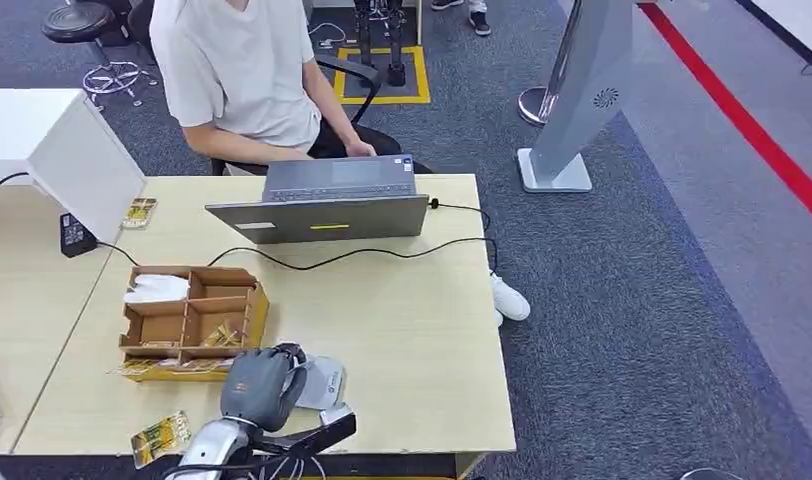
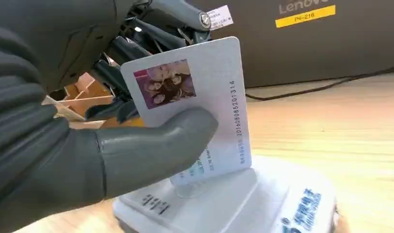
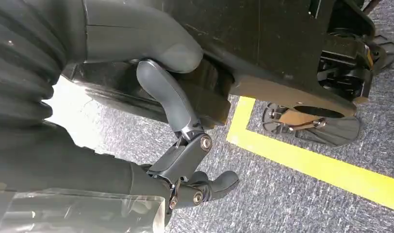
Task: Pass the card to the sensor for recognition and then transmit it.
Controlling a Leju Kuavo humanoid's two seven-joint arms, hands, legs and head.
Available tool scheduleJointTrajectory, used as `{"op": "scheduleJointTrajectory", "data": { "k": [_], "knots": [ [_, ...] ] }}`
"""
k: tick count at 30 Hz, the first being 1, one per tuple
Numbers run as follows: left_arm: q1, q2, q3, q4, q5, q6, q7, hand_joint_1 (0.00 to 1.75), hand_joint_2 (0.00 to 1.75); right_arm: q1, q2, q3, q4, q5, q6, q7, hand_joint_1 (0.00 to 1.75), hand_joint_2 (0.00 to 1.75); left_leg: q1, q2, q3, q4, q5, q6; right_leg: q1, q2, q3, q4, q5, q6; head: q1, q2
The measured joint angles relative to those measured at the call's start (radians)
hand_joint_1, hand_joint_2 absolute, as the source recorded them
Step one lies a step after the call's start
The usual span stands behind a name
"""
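Card: white, glossy plastic, rounded corners, a small colour photo in one corner and a line of printed digits along one long edge. It was pinched by the left hand, the thick matte grey thumb pressed flat on its face and the darker jointed fingers behind it. It stood tilted, its lower edge just over or on the sensor; I could not tell whether they touched. The sensor was a low white box, smooth, with soft corners and blue lettering on its sloped front.

From the head view, the left hand sat near the front edge of the pale wood-grain table, just below a cardboard tray with square compartments. Farther back lay a grey laptop, a thin black cable curling across the tabletop, and a person in a white shirt seated behind.

Right hand: it hung over speckled grey carpet with a yellow tape line, its fingers loosely curled and apart, holding nothing.
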Motion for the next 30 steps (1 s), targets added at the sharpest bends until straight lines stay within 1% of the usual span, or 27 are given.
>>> {"op": "scheduleJointTrajectory", "data": {
  "k": [1, 2, 4, 8, 9, 10, 13, 16, 18, 21, 25, 26, 27, 30],
  "knots": [
    [0.009, 0.001, 0.002, -0.018, 0.000, 0.038, -0.012, 1.75, 1.75, 0.000, 0.000, 0.000, 0.000, -0.005, 0.000, -0.001, 0.00, 1.75, 0.000, 0.000, 0.000, 0.000, 0.000, 0.000, 0.000, 0.000, 0.000, 0.000, 0.000, 0.000, 0.000, 0.000],
    [0.020, 0.003, 0.002, -0.045, -0.002, 0.093, -0.028, 1.75, 1.75, 0.000, 0.000, 0.000, 0.000, -0.008, -0.002, -0.002, 0.00, 1.75, 0.000, 0.001, 0.000, 0.000, 0.000, 0.000, 0.000, 0.001, -0.001, 0.000, 0.000, 0.000, 0.000, 0.000],
    [0.035, 0.003, 0.003, -0.139, -0.010, 0.213, -0.052, 1.75, 1.75, 0.001, 0.000, 0.000, 0.000, -0.008, -0.008, -0.003, 0.00, 1.75, 0.000, 0.000, -0.001, 0.000, 0.000, 0.000, 0.000, 0.000, -0.001, 0.000, 0.000, 0.000, 0.000, 0.000],
    [0.037, 0.005, 0.012, -0.319, -0.045, 0.309, -0.069, 1.75, 1.75, 0.001, 0.000, 0.003, 0.000, 0.007, -0.009, -0.006, 0.00, 1.75, 0.000, 0.000, -0.001, 0.000, 0.000, 0.000, 0.000, 0.000, -0.001, 0.000, 0.000, 0.000, 0.000, 0.000],
    [0.033, 0.003, 0.016, -0.361, -0.058, 0.318, -0.069, 1.75, 1.75, 0.001, 0.000, 0.005, 0.000, 0.012, -0.011, -0.006, 0.00, 1.75, 0.000, 0.000, -0.001, 0.000, 0.000, 0.000, 0.000, 0.000, -0.001, 0.000, 0.000, 0.000, 0.000, 0.000],
    [0.026, 0.002, 0.025, -0.407, -0.065, 0.314, -0.067, 1.75, 1.75, 0.001, 0.000, 0.006, 0.000, 0.014, -0.012, -0.006, 0.00, 1.75, 0.000, 0.000, -0.001, 0.000, 0.000, 0.000, 0.000, 0.000, -0.001, 0.000, 0.000, 0.000, 0.001, 0.000],
    [0.006, 0.002, 0.042, -0.487, -0.072, 0.302, -0.060, 1.75, 1.75, 0.000, 0.000, 0.008, 0.000, 0.021, -0.012, -0.006, 0.00, 1.75, 0.000, 0.000, -0.001, 0.000, 0.000, 0.000, 0.000, 0.000, -0.001, 0.000, 0.000, 0.000, 0.000, 0.000],
    [-0.010, 0.002, 0.059, -0.532, -0.093, 0.307, -0.055, 1.75, 1.75, 0.000, 0.000, 0.013, 0.000, 0.039, -0.010, -0.006, 0.00, 1.75, 0.000, 0.000, 0.000, 0.000, 0.000, 0.000, 0.000, 0.000, -0.001, 0.000, 0.000, 0.000, 0.000, 0.000],
    [-0.044, 0.003, 0.077, -0.542, -0.112, 0.302, -0.041, 1.75, 1.75, -0.001, 0.000, 0.014, 0.000, 0.069, -0.007, -0.005, 0.00, 1.75, 0.000, -0.001, -0.001, 0.000, 0.000, 0.000, 0.000, -0.001, -0.001, 0.000, 0.000, 0.000, 0.000, 0.000],
    [-0.130, 0.008, 0.122, -0.543, -0.130, 0.264, -0.016, 1.75, 1.75, -0.005, 0.000, 0.015, 0.000, 0.113, 0.001, 0.003, 0.00, 1.75, 0.000, 0.000, 0.000, 0.000, 0.001, 0.000, 0.000, 0.000, 0.000, 0.000, 0.001, -0.001, 0.000, 0.000],
    [-0.206, 0.017, 0.177, -0.534, -0.133, 0.244, -0.014, 1.75, 1.75, -0.005, 0.000, 0.016, 0.000, 0.122, 0.002, 0.008, 0.00, 1.75, 0.000, 0.000, 0.000, 0.000, 0.001, 0.000, 0.000, 0.000, 0.000, 0.000, 0.001, -0.001, 0.000, 0.000],
    [-0.224, 0.019, 0.186, -0.533, -0.151, 0.231, -0.001, 1.75, 1.75, -0.005, 0.000, 0.016, 0.000, 0.134, 0.002, 0.009, 0.00, 1.75, 0.000, 0.000, 0.000, 0.000, 0.001, 0.000, 0.000, 0.000, 0.000, 0.000, 0.001, -0.001, 0.000, 0.000],
    [-0.253, 0.024, 0.197, -0.517, -0.173, 0.210, 0.020, 1.75, 1.75, -0.005, 0.000, 0.016, 0.000, 0.149, 0.002, 0.009, 0.00, 1.75, 0.000, 0.000, 0.000, 0.000, 0.001, 0.000, 0.000, -0.001, -0.001, 0.000, 0.001, -0.001, 0.000, 0.000],
    [-0.392, 0.047, 0.250, -0.377, -0.218, 0.143, 0.058, 1.75, 1.75, -0.008, 0.000, 0.016, 0.000, 0.204, 0.010, 0.010, 0.00, 1.75, 0.000, -0.002, 0.000, 0.000, 0.002, -0.001, 0.000, -0.002, 0.000, 0.001, 0.001, -0.001, 0.002, 0.000]
  ]
}}
